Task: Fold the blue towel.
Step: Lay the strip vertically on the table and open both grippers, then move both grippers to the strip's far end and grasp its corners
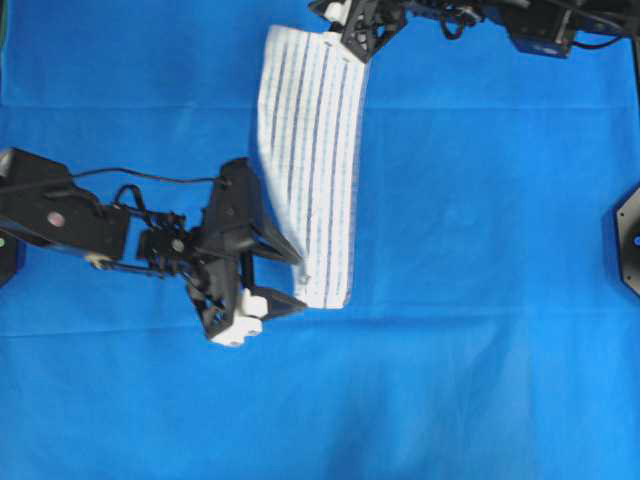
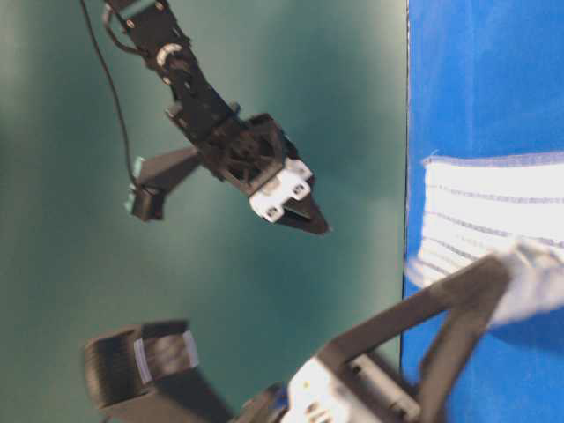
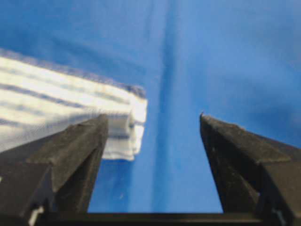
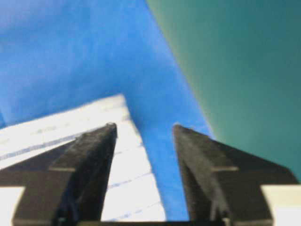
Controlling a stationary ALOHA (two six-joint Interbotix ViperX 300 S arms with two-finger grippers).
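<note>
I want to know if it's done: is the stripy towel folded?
Folded. The blue towel lies as a narrow strip, with stacked layers showing at its corner.

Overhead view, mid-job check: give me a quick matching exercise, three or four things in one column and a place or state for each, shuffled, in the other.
Column one:
1. white woven towel with thin blue stripes
2. left gripper
3. right gripper
4. large plain solid-blue cloth

Column two:
A. open, at the towel's top end
B. covers the table under everything
C. lies as a long narrow folded strip
D. open, at the towel's lower left corner

Pairs: 1-C, 2-D, 3-A, 4-B
</note>
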